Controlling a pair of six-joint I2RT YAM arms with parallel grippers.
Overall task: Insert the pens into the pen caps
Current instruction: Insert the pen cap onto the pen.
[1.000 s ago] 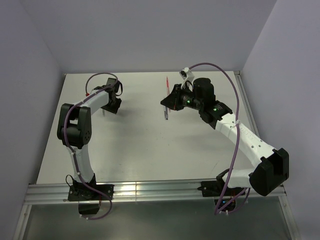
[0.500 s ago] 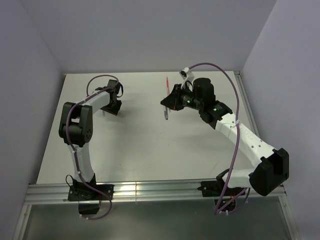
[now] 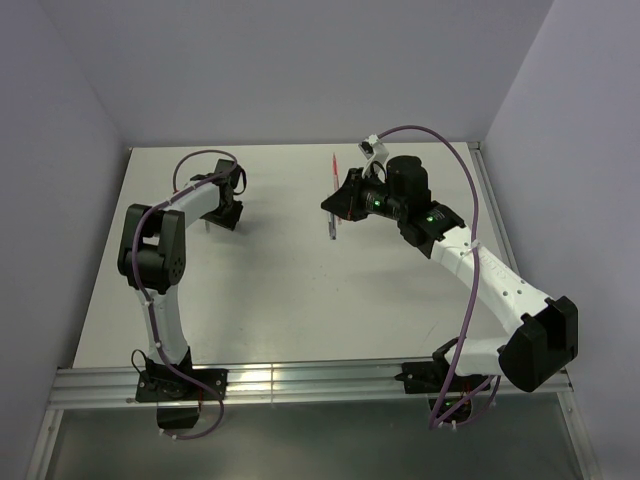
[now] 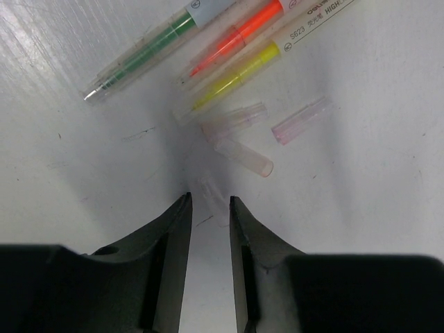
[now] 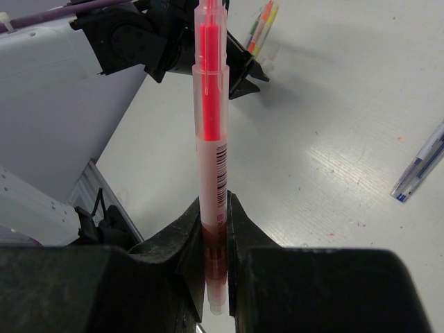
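Right gripper (image 5: 214,208) is clamped on the lower barrel of the red highlighter (image 5: 211,125). It holds the pen off the table and crosswise to its fingers, so the long free end is exposed, probably as the end meant to meet a cap. In the top view this pen juts from the jaws toward the far wall, above a blue ballpoint pen (image 5: 420,170) lying flat on the table (image 3: 280,290), which plays no part in the grip. Left gripper (image 4: 208,198) hangs low over the far left of the table, its jaws parted by a narrow gap through which the bare surface shows. Nothing I can make out sits between them. The slim opening suits a small tube far better than a pen barrel, so I judge it is lining up on a cap. Just beyond its tips lies a faint translucent shape (image 4: 208,186), perhaps a cap, but too blurred to say. Further out is the nearest clear cap (image 4: 244,157), then a second clear cap (image 4: 236,119) and a third clear cap (image 4: 302,119), all loose and lying at different angles. Beyond them the green highlighter (image 4: 142,50), orange highlighter (image 4: 239,35) and yellow highlighter (image 4: 236,73) lie side by side, tips bare and pointing toward the caps. No pen is capped yet, and the clear caps look light enough to skid away from a closing finger.
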